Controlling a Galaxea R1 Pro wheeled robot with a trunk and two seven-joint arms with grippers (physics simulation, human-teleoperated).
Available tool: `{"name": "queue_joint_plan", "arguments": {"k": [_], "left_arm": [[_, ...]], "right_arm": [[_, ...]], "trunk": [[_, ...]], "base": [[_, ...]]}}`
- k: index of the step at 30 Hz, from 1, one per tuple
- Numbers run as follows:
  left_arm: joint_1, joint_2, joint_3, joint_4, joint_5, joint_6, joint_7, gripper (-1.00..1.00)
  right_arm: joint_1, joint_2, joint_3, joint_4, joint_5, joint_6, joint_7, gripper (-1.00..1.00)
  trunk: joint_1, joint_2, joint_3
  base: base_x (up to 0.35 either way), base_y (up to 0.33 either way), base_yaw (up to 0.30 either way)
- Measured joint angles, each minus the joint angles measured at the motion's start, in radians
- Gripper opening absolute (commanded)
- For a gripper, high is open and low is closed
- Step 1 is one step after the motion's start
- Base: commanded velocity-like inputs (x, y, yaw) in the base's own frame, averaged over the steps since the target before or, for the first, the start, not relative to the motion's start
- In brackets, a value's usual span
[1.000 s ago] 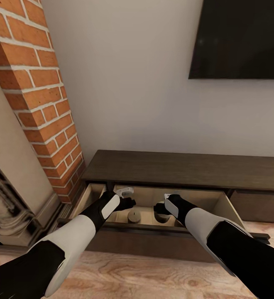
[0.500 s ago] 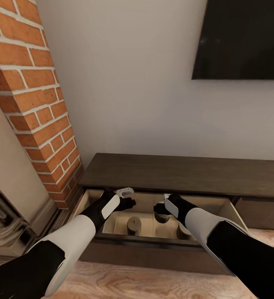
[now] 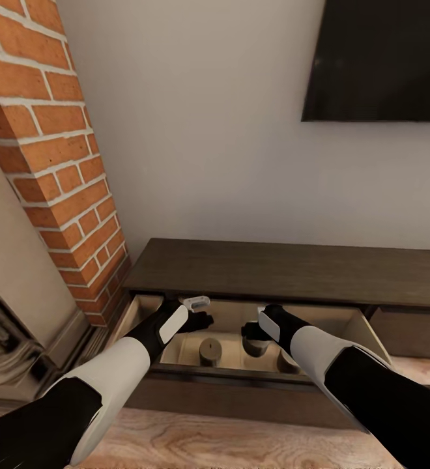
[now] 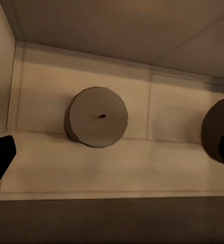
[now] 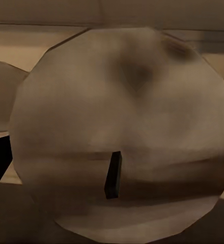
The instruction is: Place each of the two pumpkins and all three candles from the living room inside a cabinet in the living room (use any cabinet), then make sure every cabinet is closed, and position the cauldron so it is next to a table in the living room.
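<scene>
Beneath the wall-mounted screen [image 3: 378, 58] the cabinet [image 3: 286, 270] drawer stands open. My right pincer [image 3: 253, 331] grips a candle [image 5: 122, 132] upright over the drawer floor; my left pincer [image 3: 199, 320], parted and empty, hangs above another candle [image 3: 210, 350].

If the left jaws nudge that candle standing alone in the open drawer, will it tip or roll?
The candle is short and wide and stands on its flat end on the drawer floor, so a low push would probably slide it rather than tip it. Knocked onto its round side, it could roll. It looks rigid and matte, so probably not slippery.
</scene>
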Motion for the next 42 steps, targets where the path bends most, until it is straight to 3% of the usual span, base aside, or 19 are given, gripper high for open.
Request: {"name": "queue_joint_plan", "arguments": {"k": [16, 42], "left_arm": [[0.000, 0.000, 0.000, -0.004, 0.002, 0.002, -0.001, 1.00], [0.000, 0.000, 0.000, -0.005, 0.000, 0.002, -0.002, 1.00]], "right_arm": [[0.001, 0.000, 0.000, 0.000, 0.001, -0.025, 0.001, -1.00], [0.001, 0.000, 0.000, 0.000, 0.002, -0.037, 0.001, -1.00]], "trunk": [[0.011, -0.011, -0.061], [0.010, -0.011, -0.067]], "base": [[0.000, 0.000, 0.000], [0.013, 0.004, 0.010]]}}
